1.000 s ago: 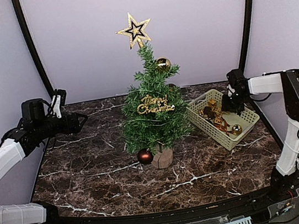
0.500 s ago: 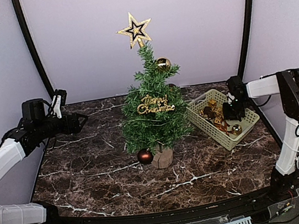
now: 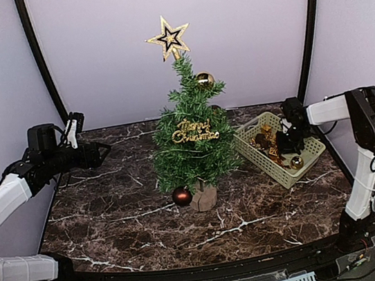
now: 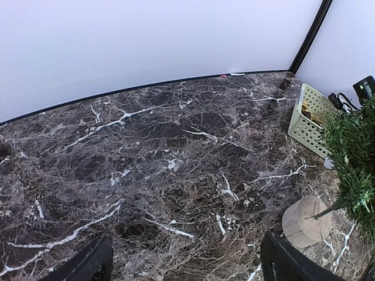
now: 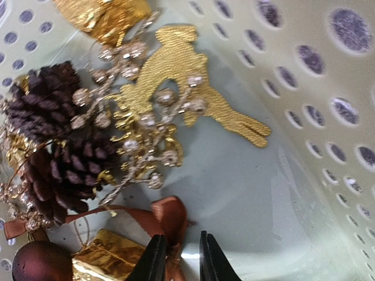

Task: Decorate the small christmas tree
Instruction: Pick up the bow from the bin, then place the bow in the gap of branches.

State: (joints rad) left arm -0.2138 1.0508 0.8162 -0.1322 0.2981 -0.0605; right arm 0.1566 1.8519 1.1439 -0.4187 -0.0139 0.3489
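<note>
The small christmas tree (image 3: 190, 136) stands mid-table on its wooden stump (image 3: 203, 197), carrying a gold star (image 3: 169, 38), a gold ball (image 3: 204, 79), a gold "Merry Christmas" sign (image 3: 193, 132) and a brown ball (image 3: 181, 196). My right gripper (image 3: 287, 142) is down inside the pale green basket (image 3: 302, 163). In the right wrist view its jaws (image 5: 183, 252) stand narrowly apart around a brown ribbon bow (image 5: 170, 213), which lies against the left finger with a gap on the other side. My left gripper (image 3: 105, 152) hovers open and empty over the table's left side.
The basket floor (image 5: 281, 193) holds pine cones (image 5: 53, 146), a gold glitter deer (image 5: 176, 76), a beaded gold sprig (image 5: 146, 140), a gold gift box (image 5: 108, 257) and a dark brown ball (image 5: 41, 260). The left wrist view shows the stump (image 4: 304, 221) at lower right.
My right gripper has dropped lower into the basket and its jaws have narrowed around the ribbon bow. The left arm has stayed still.
</note>
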